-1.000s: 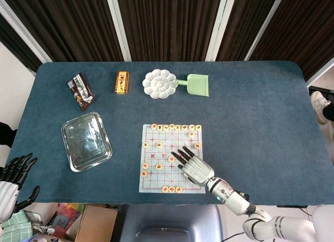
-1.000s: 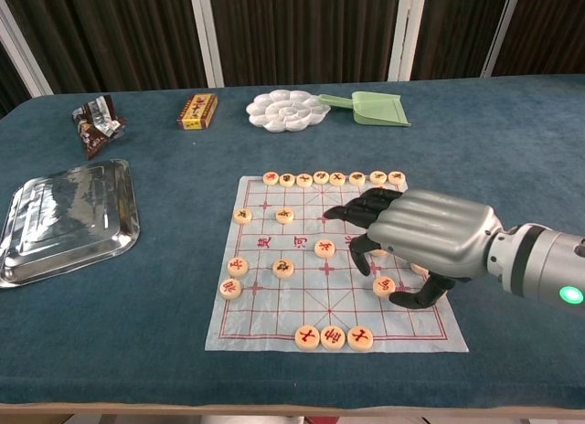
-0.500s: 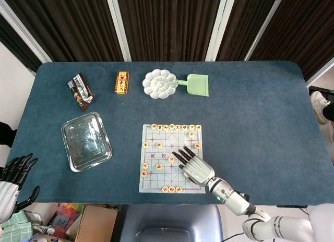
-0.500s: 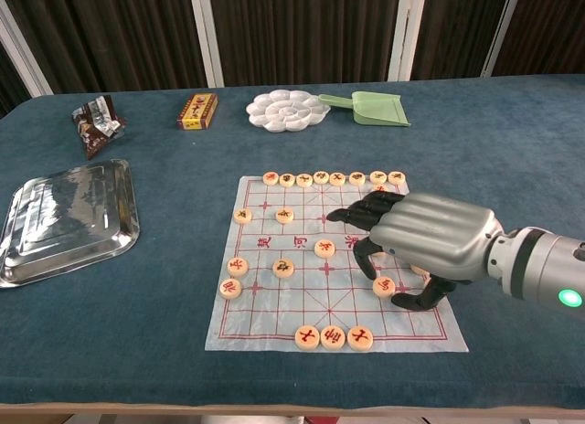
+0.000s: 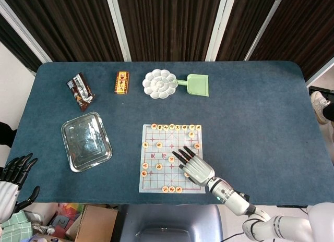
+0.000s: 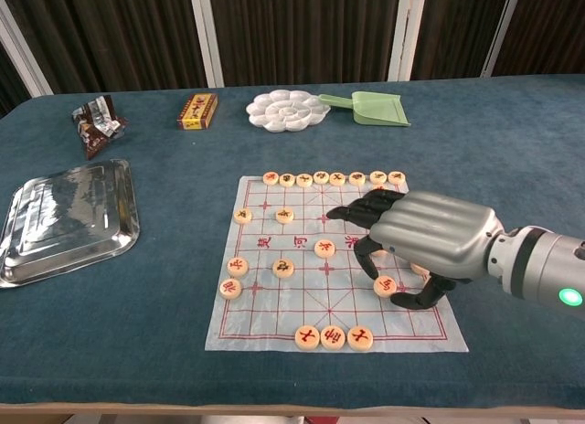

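Chessboard [image 6: 274, 310] on blue tablecloth [image 6: 137, 305]

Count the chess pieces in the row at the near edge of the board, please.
3. They lie side by side on the board: left piece, middle piece, right piece. The right robot hand covers only squares farther up, not this row.

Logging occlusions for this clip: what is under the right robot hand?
Under the right robot hand lies the chess board sheet; one round piece shows by its thumb. Whatever else lies beneath the palm is covered.
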Available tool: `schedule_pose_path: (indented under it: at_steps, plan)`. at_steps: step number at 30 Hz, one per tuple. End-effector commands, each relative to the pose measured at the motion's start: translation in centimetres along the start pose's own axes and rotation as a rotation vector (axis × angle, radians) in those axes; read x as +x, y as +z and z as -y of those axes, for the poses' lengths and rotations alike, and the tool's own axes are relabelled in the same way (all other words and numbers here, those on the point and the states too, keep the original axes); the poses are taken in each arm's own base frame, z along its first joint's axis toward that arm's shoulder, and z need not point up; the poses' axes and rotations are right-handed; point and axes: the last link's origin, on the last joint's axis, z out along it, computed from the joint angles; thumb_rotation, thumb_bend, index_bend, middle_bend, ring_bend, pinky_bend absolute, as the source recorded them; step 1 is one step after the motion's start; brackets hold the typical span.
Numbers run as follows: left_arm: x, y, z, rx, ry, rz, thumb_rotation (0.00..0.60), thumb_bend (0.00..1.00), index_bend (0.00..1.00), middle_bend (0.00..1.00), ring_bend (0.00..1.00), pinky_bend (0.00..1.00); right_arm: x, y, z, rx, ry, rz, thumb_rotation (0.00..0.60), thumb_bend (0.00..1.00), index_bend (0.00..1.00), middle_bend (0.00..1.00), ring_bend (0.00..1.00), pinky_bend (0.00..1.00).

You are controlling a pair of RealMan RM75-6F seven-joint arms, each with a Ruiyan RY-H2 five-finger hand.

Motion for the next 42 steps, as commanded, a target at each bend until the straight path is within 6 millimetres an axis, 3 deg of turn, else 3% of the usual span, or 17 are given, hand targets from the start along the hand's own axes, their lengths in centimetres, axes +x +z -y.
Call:
schedule_pose_path:
  at_steps: [1,12,19,27,42]
  plan:
    - [0.0,0.0,0.0,0.0,0.0,0.0,0.6,0.42,0.0,0.0,0.0,0.08,0.2,0.0,0.0,-0.001,0.006,-0.006,0.6,0.44,0.64,0.05,0.0,0.0]
    - [0.0,0.0,0.0,0.001,-0.001,0.001,0.6,0.42,0.0,0.0,0.0,0.08,1.5,0.0,0.6,0.001,0.042,-0.056,0.6,0.44,0.64,0.06,0.0,0.0]
    - [0.4,-0.2,0.2,0.005,-0.007,-0.012,0.6,0.42,0.0,0.0,0.0,0.08,3.1,1.3,3.2,0.065,0.097,-0.072,0.6,0.44,0.64,0.06,0.0,0.0]
    - [0.8,-0.5,0.3,0.003,-0.015,-0.028,0.6,0.42,0.0,0.0,0.0,0.08,2.8,2.0,4.7,0.082,0.082,-0.049,0.6,0.44,0.64,0.06,0.0,0.0]
    - [0.8,-0.5,0.3,0.005,-0.014,-0.024,0.6,0.42,0.0,0.0,0.0,0.08,2.0,2.5,5.1,0.073,0.052,-0.011,0.6,0.44,0.62,0.06,0.0,0.0]
